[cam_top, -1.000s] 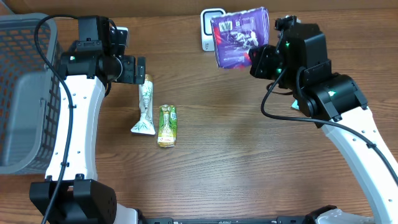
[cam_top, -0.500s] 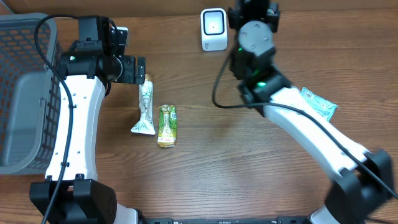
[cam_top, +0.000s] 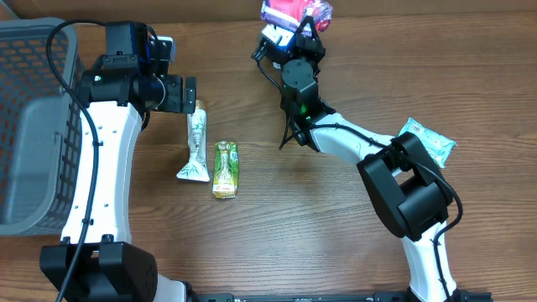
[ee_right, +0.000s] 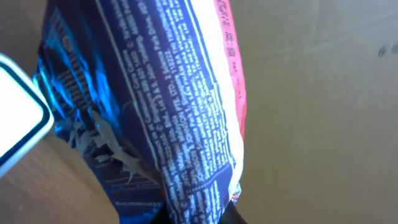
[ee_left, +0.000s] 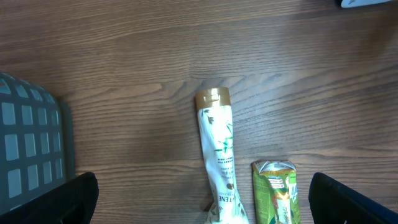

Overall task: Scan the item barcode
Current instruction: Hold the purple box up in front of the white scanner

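Note:
My right gripper (cam_top: 302, 27) reaches to the table's far edge, shut on a purple-blue snack packet (cam_top: 289, 11) with a pink-and-white edge. In the right wrist view the packet (ee_right: 155, 106) fills the frame, its printed text facing the camera, pinched at the bottom by the gripper (ee_right: 196, 214). The white barcode scanner (cam_top: 269, 39) is mostly hidden behind the arm; one corner of the scanner (ee_right: 17, 127) shows just left of the packet. My left gripper (cam_top: 186, 94) hangs open above a white tube (ee_left: 217, 155), holding nothing.
A white tube with a gold cap (cam_top: 195, 143) and a green packet (cam_top: 225, 169) lie left of centre. A teal packet (cam_top: 428, 140) lies at the right. A grey wire basket (cam_top: 33, 126) stands at the left edge.
My right arm has swung further left and back, carrying the purple packet from right of the scanner to directly over it. The left arm has not moved.

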